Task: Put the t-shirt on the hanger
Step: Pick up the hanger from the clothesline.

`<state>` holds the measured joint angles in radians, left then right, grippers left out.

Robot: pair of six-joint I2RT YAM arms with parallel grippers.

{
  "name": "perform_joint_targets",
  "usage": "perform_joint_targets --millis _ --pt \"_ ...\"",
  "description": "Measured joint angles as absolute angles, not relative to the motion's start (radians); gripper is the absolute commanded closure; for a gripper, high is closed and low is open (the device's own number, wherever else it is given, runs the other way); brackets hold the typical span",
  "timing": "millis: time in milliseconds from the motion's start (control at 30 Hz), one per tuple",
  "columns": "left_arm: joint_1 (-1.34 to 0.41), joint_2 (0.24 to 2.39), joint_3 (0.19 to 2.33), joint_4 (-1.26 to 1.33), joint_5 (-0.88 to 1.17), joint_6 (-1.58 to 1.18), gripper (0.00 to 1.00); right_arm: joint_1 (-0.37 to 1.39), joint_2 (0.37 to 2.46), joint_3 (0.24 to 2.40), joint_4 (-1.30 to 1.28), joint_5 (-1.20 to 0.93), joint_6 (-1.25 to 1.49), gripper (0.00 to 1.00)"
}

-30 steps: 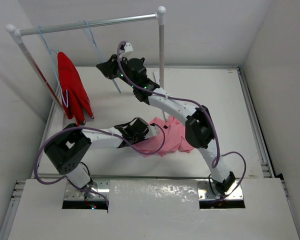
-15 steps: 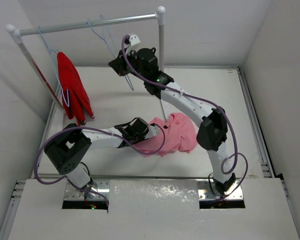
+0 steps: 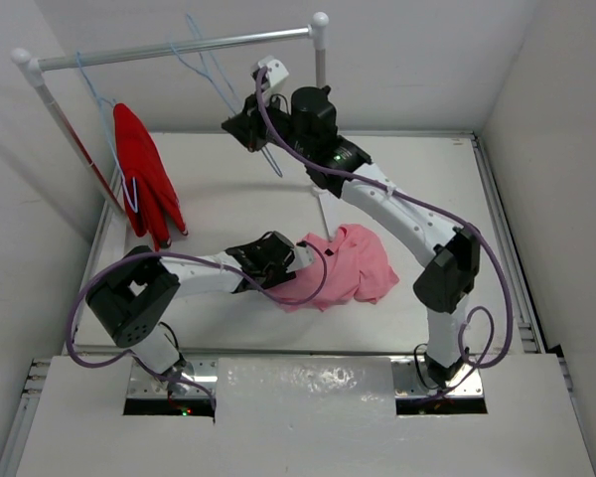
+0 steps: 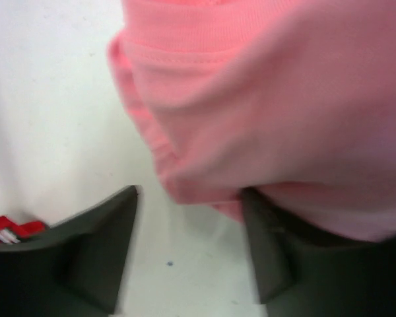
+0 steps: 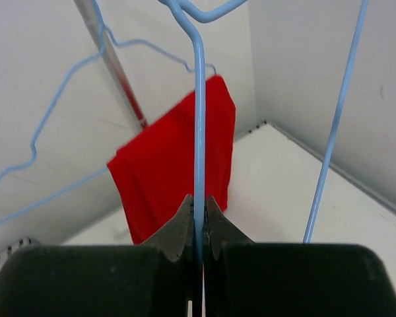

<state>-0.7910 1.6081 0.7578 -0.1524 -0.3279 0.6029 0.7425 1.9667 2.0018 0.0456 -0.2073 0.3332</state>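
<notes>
A light-blue wire hanger (image 5: 198,119) is pinched in the right gripper (image 5: 198,206), whose jaws are closed tight on one straight run of the wire. The arm reaches far back and up, holding the hanger high at the rear of the table (image 3: 228,199). Its hook is up by the rail (image 3: 129,55) of a clothes rack. Whether the hook is on the rail or has come off it cannot be told from above.

The pink t-shirt (image 3: 343,270) lies in a loose crumpled heap on the table, near the middle and well apart from the hanger. No part of it is on the wire.

The left gripper (image 4: 190,198) is low at the left edge of the heap. Its jaws stand about half open. A folded hem of the shirt lies between them and drapes over one finger, but bare table shows in the gap and nothing is clamped.

Further out, a red garment (image 3: 144,179) hangs at the left end of the rail on a second hanger (image 5: 46,112).

The task looks to be at an early stage. The hanger is in hand, but the shirt is neither gripped nor lifted. What remains is most of the work: taking hold of the shirt, bringing hanger and shirt together, and threading the wire through the neck so the shoulders sit on it.
</notes>
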Motion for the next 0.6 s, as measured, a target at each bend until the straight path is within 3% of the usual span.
perform_joint_targets --millis 133,333,600 --pt "-0.784 1.594 0.758 -0.142 -0.340 0.602 0.25 0.740 1.857 1.850 -0.037 -0.221 0.274 1.00" --pt "-0.783 1.535 0.740 -0.139 -0.325 0.603 0.21 0.702 1.583 1.556 -0.161 -0.244 0.225 1.00" --pt "-0.800 1.351 0.725 -0.107 -0.248 0.627 0.17 0.419 1.260 1.168 -0.193 -0.333 0.263 1.00"
